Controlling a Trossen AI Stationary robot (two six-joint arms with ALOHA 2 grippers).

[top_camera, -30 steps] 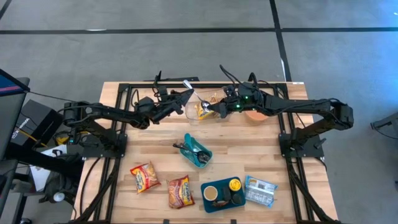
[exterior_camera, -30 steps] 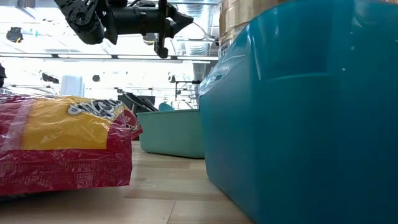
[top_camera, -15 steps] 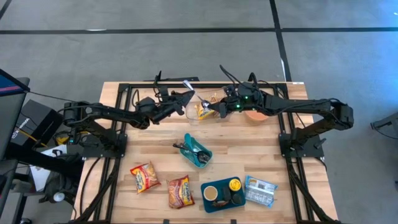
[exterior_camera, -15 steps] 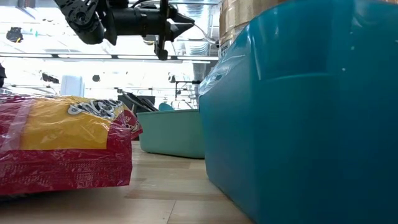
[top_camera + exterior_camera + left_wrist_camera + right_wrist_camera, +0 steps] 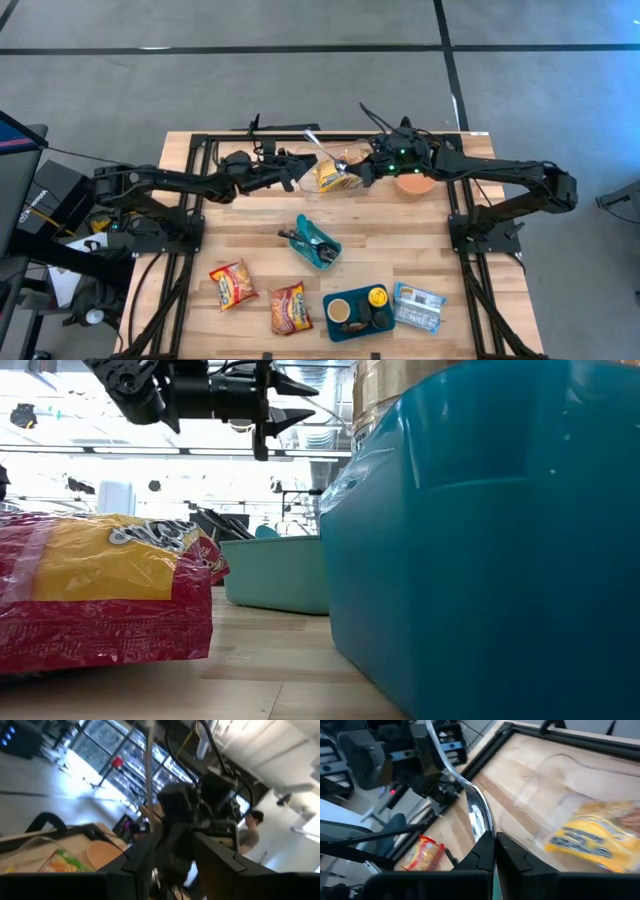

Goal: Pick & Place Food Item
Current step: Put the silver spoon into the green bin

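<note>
blue tub (image 5: 480, 540): fills low view, cut by frame edges
red noodle packet (image 5: 100, 595): cut at edge
yellow packet (image 5: 592, 837): motion-blurred, print unreadable

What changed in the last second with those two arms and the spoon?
The left pincer opened, let go of the spoon and drew back slightly toward its own side. The right pincer, shut on the spoon, carried it a little to the right. The teal tray and the red snack packets at the front stayed where they were.
</note>
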